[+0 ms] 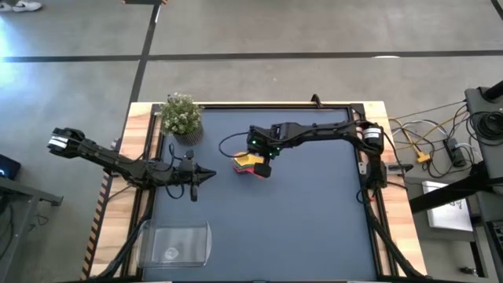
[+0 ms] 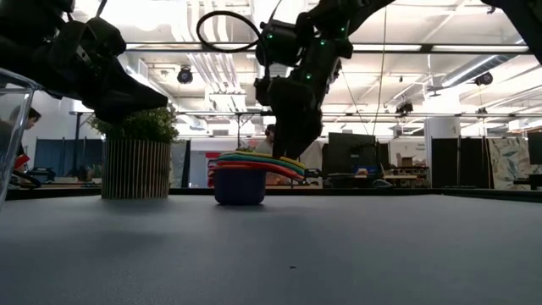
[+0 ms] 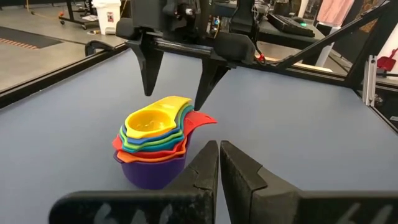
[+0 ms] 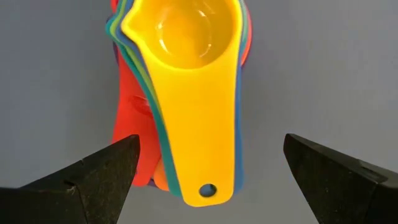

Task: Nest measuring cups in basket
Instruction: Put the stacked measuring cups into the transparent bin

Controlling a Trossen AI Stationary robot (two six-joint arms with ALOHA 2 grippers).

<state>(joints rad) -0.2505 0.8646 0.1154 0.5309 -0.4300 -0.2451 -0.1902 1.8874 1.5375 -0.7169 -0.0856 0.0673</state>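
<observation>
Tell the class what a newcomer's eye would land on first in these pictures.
The bright nested stack of measuring cups, yellow on top, mid-table, with the open right gripper poised just above its handles. The shut left gripper waits to its left; the clear basket sits at the near-left corner.

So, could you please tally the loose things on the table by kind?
Stack of nested measuring cups: 1
Clear basket: 1
Potted plant: 1
Total: 3
</observation>
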